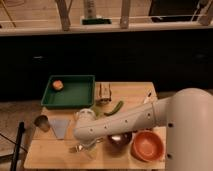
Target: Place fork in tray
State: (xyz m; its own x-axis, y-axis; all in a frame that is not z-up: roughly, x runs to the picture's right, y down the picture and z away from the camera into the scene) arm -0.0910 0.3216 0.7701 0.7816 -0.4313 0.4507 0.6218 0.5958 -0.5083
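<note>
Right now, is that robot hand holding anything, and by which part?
It cannot be told. The gripper is low over the table's near edge, beside the fork; the arm hides any hold.

The arm [137, 120] slants across the front of the counter [131, 94], its gripper [86, 145] low at front left, hemmed by a grey cloth [60, 128] and a metal cup [42, 122] to the left and a dark bowl [120, 141] to the right. Behind, the tray [75, 96] lies open from above, only a small orange thing [58, 85] in its far left corner. A brown rack [104, 93] and a green pod [114, 108] crowd its right side.
</note>
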